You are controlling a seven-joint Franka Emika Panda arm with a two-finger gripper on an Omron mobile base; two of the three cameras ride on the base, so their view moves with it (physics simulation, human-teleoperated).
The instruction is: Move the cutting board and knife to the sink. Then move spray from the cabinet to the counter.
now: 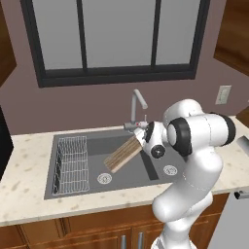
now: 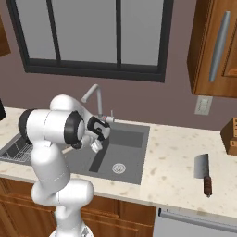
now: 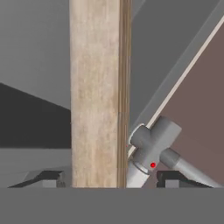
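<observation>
One cutting board [image 3: 97,92] — between end effector [image 3: 105,178] fingertips.

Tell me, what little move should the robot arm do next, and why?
Probably turn the gripper slightly, keeping the cutting board between the jaws. The jaws stand apart on either side of the board's end, not squeezing it, and the board already slants down into the sink. The knife lies on the counter, waiting its turn.

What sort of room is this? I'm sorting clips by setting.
A rendered home kitchen, most likely: a dark two-basin sink with a curved faucet set in a speckled stone counter under a window, wooden cabinets around it, and a knife lying on the counter.
</observation>
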